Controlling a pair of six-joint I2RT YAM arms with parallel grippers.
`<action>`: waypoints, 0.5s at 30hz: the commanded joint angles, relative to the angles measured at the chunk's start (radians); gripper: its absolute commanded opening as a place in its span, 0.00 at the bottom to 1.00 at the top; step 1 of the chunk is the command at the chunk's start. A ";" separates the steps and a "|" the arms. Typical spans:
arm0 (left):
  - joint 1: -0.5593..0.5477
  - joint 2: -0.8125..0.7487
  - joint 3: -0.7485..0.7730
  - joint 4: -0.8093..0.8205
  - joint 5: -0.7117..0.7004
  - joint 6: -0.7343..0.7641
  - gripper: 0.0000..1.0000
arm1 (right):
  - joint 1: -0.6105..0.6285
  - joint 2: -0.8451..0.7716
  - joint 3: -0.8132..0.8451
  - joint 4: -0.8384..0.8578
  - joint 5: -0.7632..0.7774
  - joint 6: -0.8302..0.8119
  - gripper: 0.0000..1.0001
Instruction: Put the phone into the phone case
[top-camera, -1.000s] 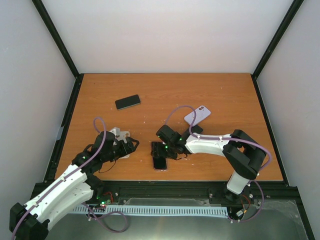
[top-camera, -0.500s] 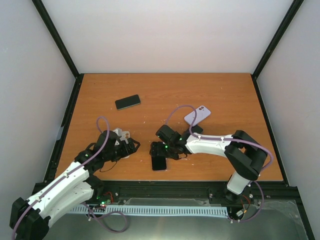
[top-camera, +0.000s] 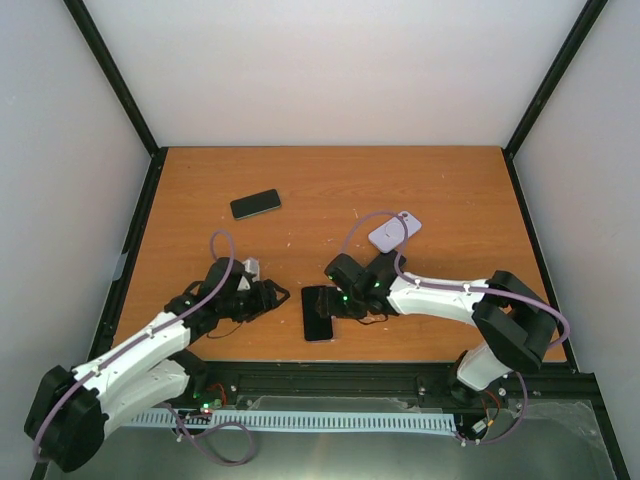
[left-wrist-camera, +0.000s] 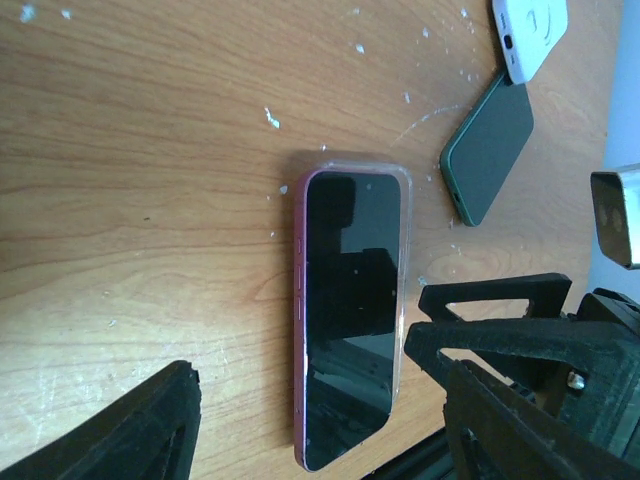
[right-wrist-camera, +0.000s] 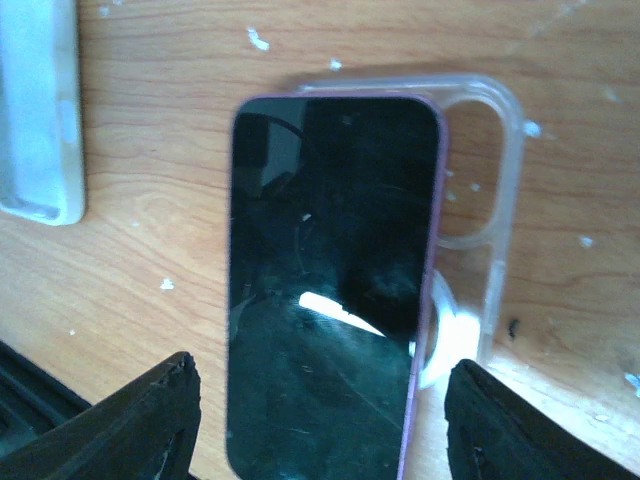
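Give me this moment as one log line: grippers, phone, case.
left gripper: open | right gripper: open, above phone | phone: screen up, offset on clear case, not seated | task: incomplete

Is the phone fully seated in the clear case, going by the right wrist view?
No. The phone lies offset across the clear case, and one long side of the case sticks out uncovered beside it.
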 joint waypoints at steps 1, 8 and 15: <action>-0.001 0.049 -0.016 0.117 0.078 -0.012 0.66 | -0.011 -0.006 -0.053 0.030 0.015 -0.034 0.63; -0.033 0.140 -0.048 0.248 0.113 -0.049 0.62 | -0.015 -0.017 -0.128 0.111 -0.017 -0.028 0.55; -0.085 0.244 -0.022 0.291 0.097 -0.060 0.59 | -0.015 -0.006 -0.165 0.183 -0.062 0.005 0.39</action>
